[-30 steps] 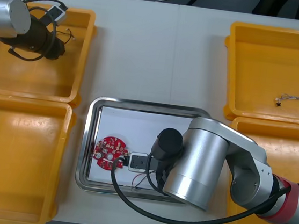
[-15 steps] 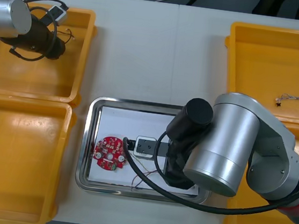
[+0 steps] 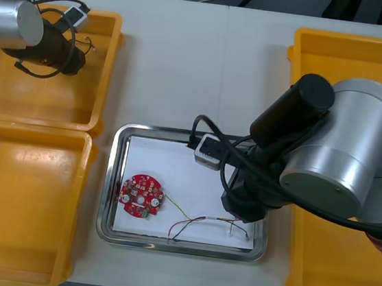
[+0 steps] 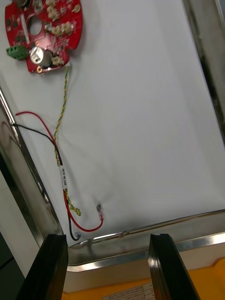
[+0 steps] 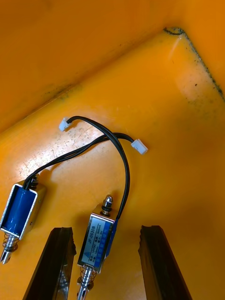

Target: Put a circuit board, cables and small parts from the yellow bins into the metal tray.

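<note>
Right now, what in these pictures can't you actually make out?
Front view: the right arm covers part of the metal tray's right side.
Right wrist view: the circuit board, beyond the open right gripper, runs off the edge.
Left wrist view: the small metal part between the open left gripper's fingers is cut off by the edge.

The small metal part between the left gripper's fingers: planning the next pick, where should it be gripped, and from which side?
I'd grip the small metal part across its long flat sides, coming straight down. It lies flat in the yellow bin, lengthwise between the open left gripper's fingers; its black cable leaves the far end, clear of both sides. The right gripper hangs open over the tray.
</note>
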Controlling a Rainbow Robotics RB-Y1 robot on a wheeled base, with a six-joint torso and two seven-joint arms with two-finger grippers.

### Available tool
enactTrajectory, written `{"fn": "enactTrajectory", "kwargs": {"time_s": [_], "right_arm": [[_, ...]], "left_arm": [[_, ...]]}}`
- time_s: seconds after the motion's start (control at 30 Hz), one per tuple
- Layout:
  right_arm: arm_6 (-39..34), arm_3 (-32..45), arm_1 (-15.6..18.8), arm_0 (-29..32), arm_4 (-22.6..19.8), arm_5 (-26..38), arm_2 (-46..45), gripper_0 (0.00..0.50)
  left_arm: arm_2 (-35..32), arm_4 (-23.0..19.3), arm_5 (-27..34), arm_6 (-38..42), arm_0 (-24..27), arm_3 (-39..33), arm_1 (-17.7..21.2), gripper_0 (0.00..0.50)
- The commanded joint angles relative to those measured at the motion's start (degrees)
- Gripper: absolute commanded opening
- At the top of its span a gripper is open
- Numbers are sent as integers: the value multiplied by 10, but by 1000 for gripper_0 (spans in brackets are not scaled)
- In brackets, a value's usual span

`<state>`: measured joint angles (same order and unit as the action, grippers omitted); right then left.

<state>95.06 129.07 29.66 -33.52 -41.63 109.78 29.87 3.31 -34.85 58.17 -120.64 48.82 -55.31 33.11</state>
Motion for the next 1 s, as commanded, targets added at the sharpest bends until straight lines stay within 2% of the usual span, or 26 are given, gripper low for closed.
{"fn": "enactTrajectory", "kwargs": {"time_s": [0.03, 0.2, 0.23, 0.3, 0.37, 0.4, 0.43, 0.7, 0.87, 1.0], "right_arm": [[-59, 32, 29, 7, -43, 2, -65, 500], [-125, 32, 53, 14, -91, 2, -129, 500], [-136, 32, 58, 17, -97, 2, -139, 500], [-155, 32, 67, 21, -108, 2, -158, 500], [-175, 32, 76, 28, -115, 2, -178, 500], [-186, 33, 82, 31, -117, 2, -187, 500], [-192, 33, 87, 35, -118, 2, -193, 500], [-257, 32, 134, 68, -124, 2, -256, 500], [-291, 30, 161, 98, -131, 2, -305, 500], [-318, 30, 174, 123, -136, 2, -350, 500]], "left_arm": [[10, 3, -17, -37, 21, 5, -10, 389], [12, 3, -33, -40, 21, 19, -12, 364], [12, 3, -35, -41, 20, 19, -12, 343], [12, 4, -34, -41, 20, 19, -12, 271], [12, 4, -34, -41, 20, 19, -12, 145], [11, 3, -34, -40, 20, 19, -12, 48], [11, 3, -34, -39, 20, 19, -12, 0], [11, -14, -31, -38, 19, 19, -11, 0], [-1, -28, 23, -36, 15, 2, 11, 0], [-3, -38, 67, -21, -14, -60, 35, 0]]}}
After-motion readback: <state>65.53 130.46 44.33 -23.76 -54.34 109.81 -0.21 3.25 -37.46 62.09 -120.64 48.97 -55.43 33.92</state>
